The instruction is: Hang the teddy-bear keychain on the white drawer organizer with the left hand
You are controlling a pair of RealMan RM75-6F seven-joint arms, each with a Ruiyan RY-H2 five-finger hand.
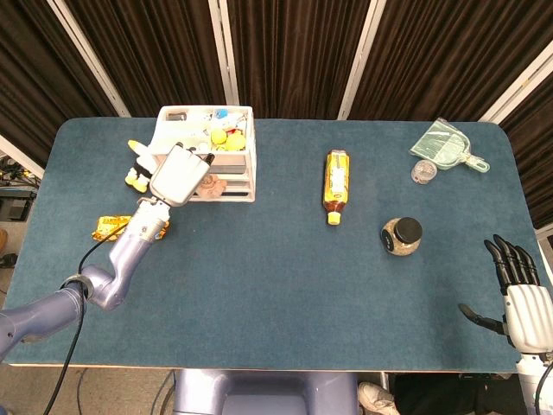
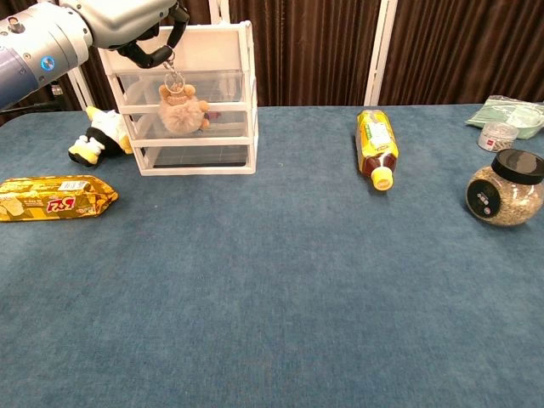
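Observation:
The fluffy tan teddy-bear keychain (image 2: pixel 180 111) dangles from its metal ring in front of the upper drawers of the white drawer organizer (image 2: pixel 252 102). My left hand (image 2: pixel 136 30) is at the organizer's top left corner, and its dark fingers (image 2: pixel 158 53) pinch the strap above the ring. In the head view the left hand (image 1: pixel 179 173) covers the organizer's (image 1: pixel 250 160) front left, with the bear (image 1: pixel 211 182) peeking out beside it. My right hand (image 1: pixel 521 298) is held open above the table's near right corner, holding nothing.
A penguin plush (image 2: pixel 100 136) lies left of the organizer, and a yellow snack pack (image 2: pixel 55 197) lies nearer me. A yellow-capped bottle (image 2: pixel 375 146) lies mid-table. A black-lidded jar (image 2: pixel 505 189), a small tub (image 2: pixel 497 136) and a green dustpan (image 1: pixel 448 144) sit at the right.

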